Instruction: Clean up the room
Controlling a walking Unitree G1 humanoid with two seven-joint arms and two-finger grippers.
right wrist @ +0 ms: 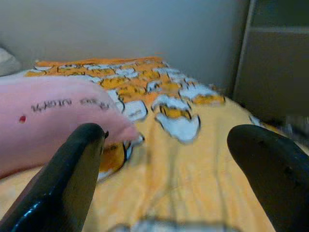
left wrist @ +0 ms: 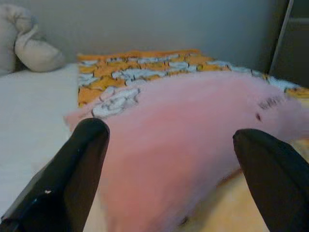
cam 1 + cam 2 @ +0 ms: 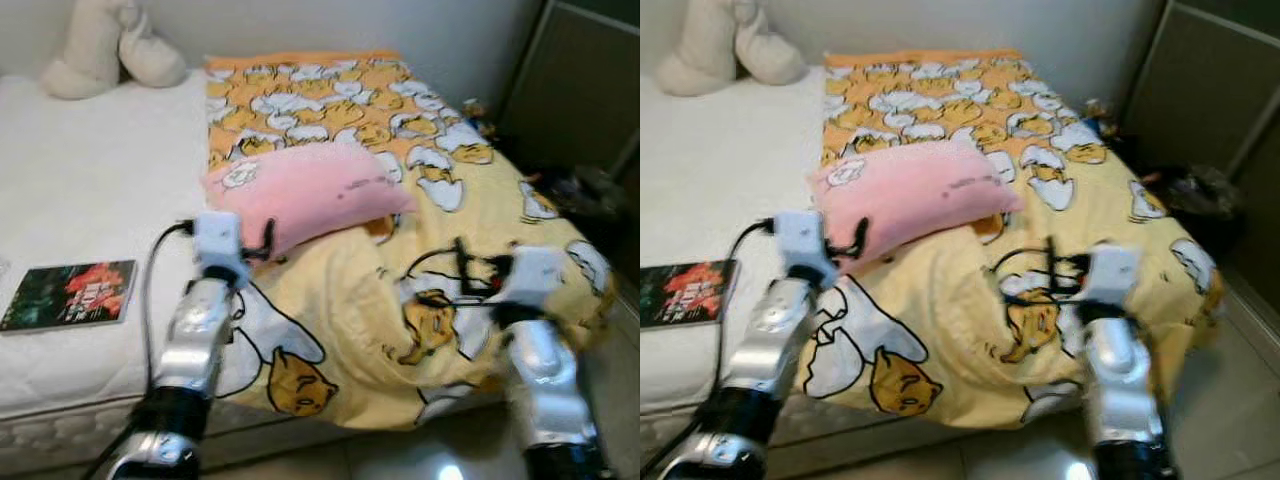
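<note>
A pink pillow [image 3: 310,190] lies across a yellow blanket [image 3: 450,180] printed with cartoon egg figures, on the bed's right half. The blanket's near end is crumpled and hangs over the bed's front edge. My left gripper [image 3: 262,243] is open at the pillow's near left corner. In the left wrist view its fingers [image 2: 89,145] stand wide apart with the pillow [image 2: 193,140] right ahead of them. My right gripper [image 3: 462,270] is open over the rumpled blanket, to the right of the pillow. Nothing is held between its fingers [image 1: 87,145].
A book [image 3: 70,293] with a dark cover lies on the white mattress [image 3: 90,170] at the near left. A cream plush toy [image 3: 105,45] sits at the bed's far left corner. A dark cabinet [image 3: 590,80] and floor clutter [image 3: 600,190] stand to the right.
</note>
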